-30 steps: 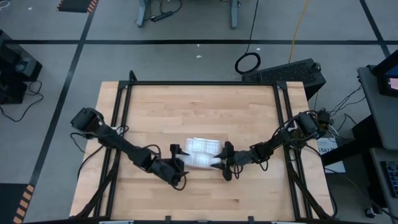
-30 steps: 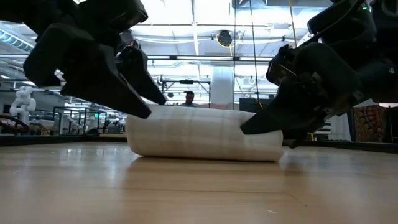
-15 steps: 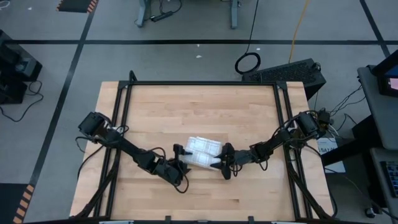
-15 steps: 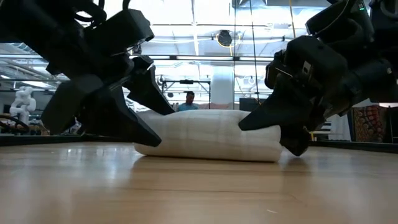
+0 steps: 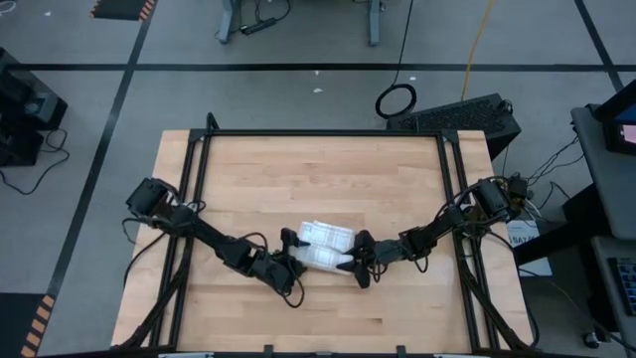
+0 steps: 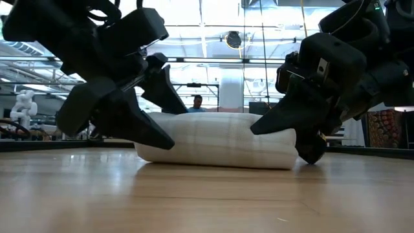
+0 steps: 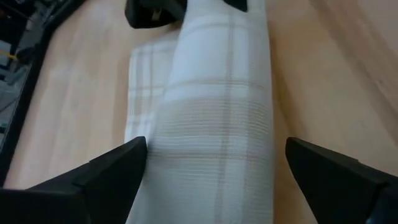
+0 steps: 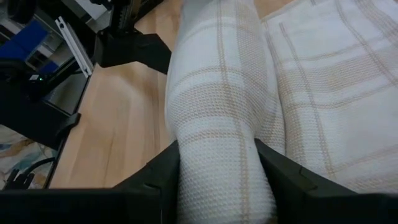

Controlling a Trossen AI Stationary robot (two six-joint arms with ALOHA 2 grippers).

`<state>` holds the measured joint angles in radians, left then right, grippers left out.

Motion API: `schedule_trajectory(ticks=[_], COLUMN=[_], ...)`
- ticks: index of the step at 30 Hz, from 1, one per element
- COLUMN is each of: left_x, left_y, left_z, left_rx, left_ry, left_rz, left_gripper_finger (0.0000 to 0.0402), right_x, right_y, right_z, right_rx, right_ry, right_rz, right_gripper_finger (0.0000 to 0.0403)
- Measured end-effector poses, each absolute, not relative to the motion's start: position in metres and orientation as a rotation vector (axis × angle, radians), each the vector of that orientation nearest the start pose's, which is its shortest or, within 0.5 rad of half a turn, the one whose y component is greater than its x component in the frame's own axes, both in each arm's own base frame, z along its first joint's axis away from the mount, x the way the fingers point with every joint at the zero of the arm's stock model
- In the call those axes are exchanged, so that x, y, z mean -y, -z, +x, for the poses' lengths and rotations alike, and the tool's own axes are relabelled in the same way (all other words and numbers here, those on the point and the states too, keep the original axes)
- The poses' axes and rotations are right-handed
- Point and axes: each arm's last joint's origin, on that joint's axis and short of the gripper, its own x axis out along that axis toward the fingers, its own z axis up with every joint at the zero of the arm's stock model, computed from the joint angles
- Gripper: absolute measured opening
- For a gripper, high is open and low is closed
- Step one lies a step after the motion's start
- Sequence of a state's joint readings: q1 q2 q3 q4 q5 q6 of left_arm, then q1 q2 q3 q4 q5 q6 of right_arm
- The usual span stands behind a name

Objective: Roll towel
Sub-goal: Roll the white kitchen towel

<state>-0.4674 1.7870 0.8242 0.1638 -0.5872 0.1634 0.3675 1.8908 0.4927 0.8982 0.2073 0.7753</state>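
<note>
The white plaid towel [image 5: 320, 257] lies near the table's middle as a thick roll [image 6: 220, 139]. A flat unrolled part [image 5: 330, 235] lies on the wood on its far side. My left gripper [image 5: 295, 254] is at the roll's left end, open. Its fingers stand wide on either side of the roll [image 7: 217, 112]. My right gripper [image 5: 355, 264] is at the roll's right end, shut on it [image 8: 217, 93]. The flat part also shows in both wrist views [image 7: 146, 74] [image 8: 323, 81]. My right gripper pinches the roll's right end [image 8: 214, 168] between its two fingers [image 8: 165, 171], one on each side of the roll. The fingers come nearly level from the table's right and lie along the roll. The roll rests on the table. My left gripper: one fingertip [image 7: 134, 152] is next to the towel's edge; whether it touches, I cannot tell.
Black frame rails [image 5: 194, 199] [image 5: 455, 199] run along the table's left and right sides. Bare wood [image 5: 318, 169] lies beyond the towel and in front of it [image 5: 328, 313]. A person [image 6: 197, 102] stands in the room far behind the table.
My left gripper has gone toward the table's right edge and down to the roll's left end, and its fingers have stayed wide open. The roll's left end has shifted a little to the right. My right gripper has kept its hold.
</note>
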Motion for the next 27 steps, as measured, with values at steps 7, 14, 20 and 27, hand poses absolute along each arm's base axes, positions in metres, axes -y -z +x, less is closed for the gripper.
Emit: schedule_trajectory(ticks=[7, 14, 20, 27], left_x=[0.122, 0.114, 0.107, 0.094], left_y=[-0.125, -0.125, -0.125, -0.125], left_z=[0.305, 0.308, 0.312, 0.317], left_rx=[-0.760, -0.780, -0.790, -0.807], left_ry=[-0.028, 0.015, 0.068, 0.107], left_rz=[0.513, 0.409, 0.325, 0.193], left_gripper_finger=[0.0340, 0.0236, 0.0171, 0.0155], right_x=[-0.098, -0.098, -0.099, -0.097], right_y=[-0.077, -0.079, -0.091, -0.111], right_z=[0.271, 0.272, 0.270, 0.256], right_rx=[-0.510, -0.497, -0.492, -0.602], right_ry=[0.036, 0.026, -0.010, -0.003], right_rz=[0.618, 0.611, 0.559, 0.400], right_gripper_finger=[0.0155, 0.0164, 0.0227, 0.0309])
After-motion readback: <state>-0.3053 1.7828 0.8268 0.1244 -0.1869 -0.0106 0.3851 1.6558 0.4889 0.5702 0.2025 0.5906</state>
